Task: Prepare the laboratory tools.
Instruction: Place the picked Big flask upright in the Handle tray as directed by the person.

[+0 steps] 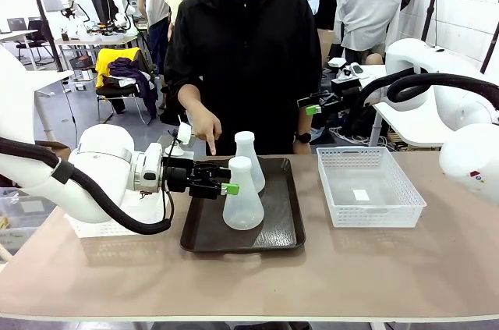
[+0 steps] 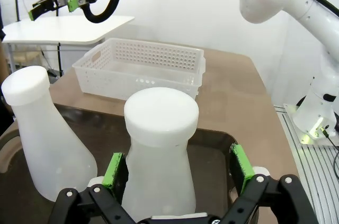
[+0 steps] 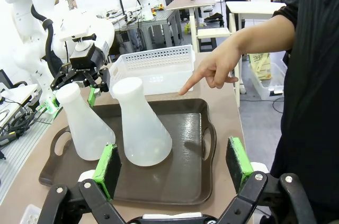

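Observation:
Two translucent white conical flasks stand upright on a dark brown tray (image 1: pixel 201 235). My left gripper (image 1: pixel 228 187) is open beside the nearer flask (image 1: pixel 243 204). In the left wrist view that flask (image 2: pixel 159 144) stands between the green pads (image 2: pixel 113 170), with a clear gap only on the right side. The farther flask (image 1: pixel 248 157) stands just behind it, free. My right gripper (image 1: pixel 313 107) hangs open and empty above the table at the right; in its own view the right gripper (image 3: pixel 172 167) looks down on the tray (image 3: pixel 185 144). A person's hand (image 1: pixel 207 129) points down at the tray.
A white mesh basket (image 1: pixel 335 189) sits right of the tray, empty but for a small white tag. Another white basket (image 1: pixel 97 227) lies under my left arm. The person stands at the far edge behind the tray. Bare tabletop runs along the front.

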`<action>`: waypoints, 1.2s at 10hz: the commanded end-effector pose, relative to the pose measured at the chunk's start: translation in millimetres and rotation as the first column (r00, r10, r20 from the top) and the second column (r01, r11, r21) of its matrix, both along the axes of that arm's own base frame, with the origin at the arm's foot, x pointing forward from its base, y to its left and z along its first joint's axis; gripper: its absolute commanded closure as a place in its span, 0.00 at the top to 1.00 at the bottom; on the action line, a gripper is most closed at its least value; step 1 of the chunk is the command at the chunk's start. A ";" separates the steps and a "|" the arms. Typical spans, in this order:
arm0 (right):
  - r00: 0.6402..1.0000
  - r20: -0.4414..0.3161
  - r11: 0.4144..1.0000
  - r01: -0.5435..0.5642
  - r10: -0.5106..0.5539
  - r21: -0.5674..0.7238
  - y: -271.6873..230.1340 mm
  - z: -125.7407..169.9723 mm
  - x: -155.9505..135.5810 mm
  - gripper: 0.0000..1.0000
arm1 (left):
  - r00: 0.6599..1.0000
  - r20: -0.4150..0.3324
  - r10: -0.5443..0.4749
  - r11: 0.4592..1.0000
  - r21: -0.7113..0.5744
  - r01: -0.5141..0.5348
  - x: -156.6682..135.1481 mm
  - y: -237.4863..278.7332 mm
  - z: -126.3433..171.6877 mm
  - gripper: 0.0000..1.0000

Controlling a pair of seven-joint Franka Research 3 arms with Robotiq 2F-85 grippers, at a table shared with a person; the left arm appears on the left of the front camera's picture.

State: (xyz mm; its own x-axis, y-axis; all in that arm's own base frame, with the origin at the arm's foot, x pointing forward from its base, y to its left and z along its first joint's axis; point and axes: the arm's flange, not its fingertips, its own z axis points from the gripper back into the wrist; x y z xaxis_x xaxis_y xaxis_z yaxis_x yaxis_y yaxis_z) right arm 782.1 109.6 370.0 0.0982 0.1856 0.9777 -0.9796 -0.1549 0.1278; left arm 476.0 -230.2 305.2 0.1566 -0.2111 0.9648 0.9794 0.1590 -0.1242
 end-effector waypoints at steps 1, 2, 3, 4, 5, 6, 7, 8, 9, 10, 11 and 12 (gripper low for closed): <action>1.000 0.009 1.000 -0.011 0.011 -0.007 0.9 0.7 -0.6 1.00 | 1.000 0.014 -0.010 1.000 -0.009 0.010 1.7 -0.7 -1.4 1.00; 1.000 0.009 1.000 -0.011 0.011 -0.007 0.9 0.7 -0.6 1.00 | 1.000 0.014 -0.010 1.000 -0.009 0.010 1.7 -0.7 -1.4 1.00; 1.000 0.009 1.000 -0.011 0.011 -0.007 0.9 0.7 -0.6 1.00 | 1.000 0.014 -0.010 1.000 -0.009 0.010 1.7 -0.7 -1.4 1.00; 1.000 0.009 1.000 -0.011 0.011 -0.007 0.9 0.7 -0.6 1.00 | 1.000 0.014 -0.010 1.000 -0.009 0.010 1.7 -0.7 -1.4 1.00; 1.000 0.009 1.000 -0.011 0.011 -0.007 0.9 0.7 -0.6 1.00 | 1.000 0.014 -0.010 1.000 -0.009 0.010 1.7 -0.7 -1.4 1.00; 1.000 0.009 1.000 -0.011 0.011 -0.007 0.9 0.7 -0.6 1.00 | 1.000 0.014 -0.010 1.000 -0.009 0.010 1.7 -0.7 -1.4 1.00; 1.000 0.009 1.000 -0.011 0.011 -0.007 0.9 0.7 -0.6 1.00 | 1.000 0.014 -0.010 1.000 -0.009 0.010 1.7 -0.7 -1.4 1.00; 1.000 0.009 1.000 -0.011 0.011 -0.007 0.9 0.7 -0.6 1.00 | 1.000 0.014 -0.010 1.000 -0.009 0.010 1.7 -0.7 -1.4 1.00; 1.000 0.009 1.000 -0.011 0.011 -0.007 0.9 0.7 -0.6 1.00 | 1.000 0.014 -0.010 1.000 -0.009 0.010 1.7 -0.7 -1.4 1.00; 1.000 0.009 1.000 -0.011 0.011 -0.007 0.9 0.7 -0.6 1.00 | 1.000 0.014 -0.010 1.000 -0.009 0.010 1.7 -0.7 -1.4 1.00; 1.000 0.009 1.000 -0.011 0.011 -0.007 0.9 0.7 -0.6 1.00 | 1.000 0.014 -0.010 1.000 -0.009 0.010 1.7 -0.7 -1.4 1.00; 1.000 0.009 1.000 -0.011 0.011 -0.007 0.9 0.7 -0.6 1.00 | 1.000 0.014 -0.010 1.000 -0.009 0.010 1.7 -0.7 -1.4 1.00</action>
